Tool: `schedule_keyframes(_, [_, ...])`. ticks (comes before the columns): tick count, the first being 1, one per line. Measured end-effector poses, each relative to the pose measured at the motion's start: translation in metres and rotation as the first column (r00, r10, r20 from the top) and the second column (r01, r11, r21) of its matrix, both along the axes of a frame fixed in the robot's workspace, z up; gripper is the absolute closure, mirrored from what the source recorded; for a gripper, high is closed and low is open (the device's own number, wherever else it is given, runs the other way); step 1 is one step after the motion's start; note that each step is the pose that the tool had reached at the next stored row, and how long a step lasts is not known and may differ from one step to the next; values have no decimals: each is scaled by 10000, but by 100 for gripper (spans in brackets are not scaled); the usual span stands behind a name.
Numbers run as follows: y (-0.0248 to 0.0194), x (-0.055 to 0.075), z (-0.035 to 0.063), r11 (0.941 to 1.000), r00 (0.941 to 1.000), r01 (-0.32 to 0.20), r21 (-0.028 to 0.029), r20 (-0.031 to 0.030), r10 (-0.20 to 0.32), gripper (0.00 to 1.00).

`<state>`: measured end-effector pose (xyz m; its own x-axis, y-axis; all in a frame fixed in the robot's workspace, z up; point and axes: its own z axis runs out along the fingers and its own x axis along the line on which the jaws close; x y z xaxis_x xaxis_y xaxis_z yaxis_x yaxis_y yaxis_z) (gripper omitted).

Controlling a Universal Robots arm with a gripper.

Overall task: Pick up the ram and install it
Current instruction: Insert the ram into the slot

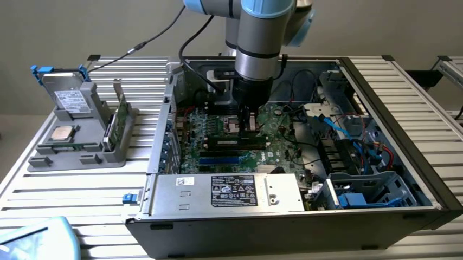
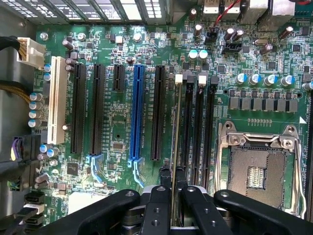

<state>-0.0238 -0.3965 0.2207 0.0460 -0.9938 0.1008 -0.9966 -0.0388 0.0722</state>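
Exterior view: the arm (image 1: 259, 32) reaches into the open case (image 1: 405, 135), and the gripper (image 1: 248, 120) hangs just over the board (image 1: 217, 135). The label (image 1: 233, 190) on the power supply has print I cannot read.

Wrist view: the gripper (image 2: 174, 196) is clamped on the ram (image 2: 173, 137), which is seen edge-on and runs along the slots (image 2: 198, 127) beside the empty socket (image 2: 254, 171). I cannot tell whether it touches a slot. The step in hand looks like seating the ram. That calls for keeping it parallel to and centred over one slot, then a straight press. The board lettering is too small to read.
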Motion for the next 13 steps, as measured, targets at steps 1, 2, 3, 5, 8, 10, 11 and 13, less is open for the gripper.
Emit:
schedule_keyframes(1, [3, 0, 0, 10000, 10000, 4, -1, 0, -4, 86])
schedule_keyframes(2, [7, 0, 1, 10000, 10000, 7, -1, -1, -7, 86])
schedule_keyframes(3, [12, 1, 0, 10000, 10000, 10, 0, 0, -10, 86])
schedule_keyframes(5, [22, 2, 1, 10000, 10000, 10, -1, 0, -10, 86])
schedule_keyframes(8, [22, 2, 1, 10000, 10000, 9, -1, -1, -9, 86])
schedule_keyframes(10, [22, 2, 1, 10000, 10000, 10, -1, 0, -10, 86])
schedule_keyframes(11, [23, 2, 0, 10000, 10000, 10, -1, 0, -10, 86])
schedule_keyframes(13, [24, 2, -1, 10000, 10000, 10, -2, -1, -10, 86])
